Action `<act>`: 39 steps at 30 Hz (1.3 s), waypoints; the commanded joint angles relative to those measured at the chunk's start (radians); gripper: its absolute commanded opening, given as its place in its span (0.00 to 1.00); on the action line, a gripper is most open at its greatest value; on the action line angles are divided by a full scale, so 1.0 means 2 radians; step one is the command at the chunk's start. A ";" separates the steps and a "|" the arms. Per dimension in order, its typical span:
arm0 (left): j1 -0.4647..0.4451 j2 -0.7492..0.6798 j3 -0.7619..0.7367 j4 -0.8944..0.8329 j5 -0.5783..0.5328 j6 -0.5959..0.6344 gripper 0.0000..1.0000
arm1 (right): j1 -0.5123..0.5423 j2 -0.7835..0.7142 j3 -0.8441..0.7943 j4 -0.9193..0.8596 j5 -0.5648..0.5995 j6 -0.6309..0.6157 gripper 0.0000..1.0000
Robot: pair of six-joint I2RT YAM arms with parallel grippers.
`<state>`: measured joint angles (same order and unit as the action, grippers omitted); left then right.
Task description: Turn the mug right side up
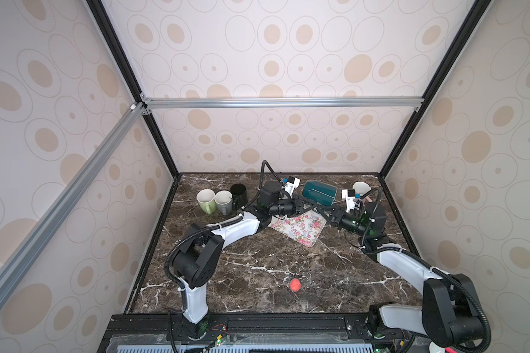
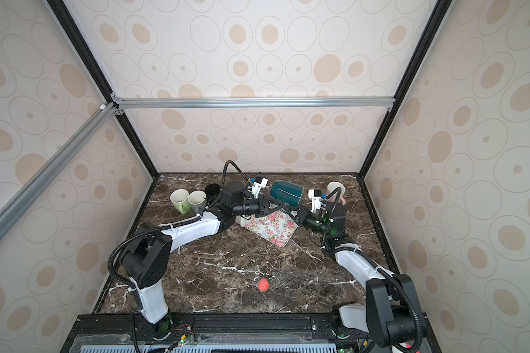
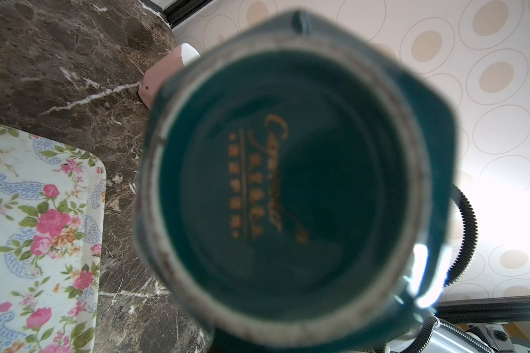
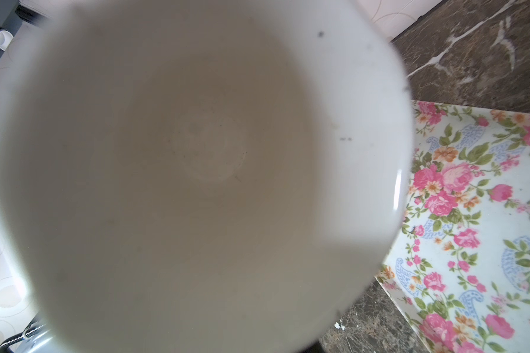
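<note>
mug [image 1: 318, 191] sideways at 12 o'clock of tray [image 1: 300, 229], my left gripper [image 1: 309, 204] clamped on it; can't tell right gripper [image 1: 323, 210] state; uprighting not done.

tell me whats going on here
Both arms meet near the floral tray toward the back of the marble table. The left gripper is shut on a teal mug, held in the air on its side, base toward the left arm, white inside facing the right gripper. That gripper is right at the mug, but whether it grips is unclear. The mug is not upright yet.
</note>
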<state>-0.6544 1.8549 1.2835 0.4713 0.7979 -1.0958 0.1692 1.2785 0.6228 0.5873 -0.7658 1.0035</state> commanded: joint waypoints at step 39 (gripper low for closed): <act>0.017 0.000 -0.021 0.089 0.021 -0.018 0.98 | 0.013 0.124 0.014 0.089 0.011 0.063 0.00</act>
<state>-0.6247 1.8763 1.2194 0.5137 0.8024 -1.1278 0.1955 1.5085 0.6399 0.6746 -0.7609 1.0920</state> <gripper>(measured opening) 0.981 0.176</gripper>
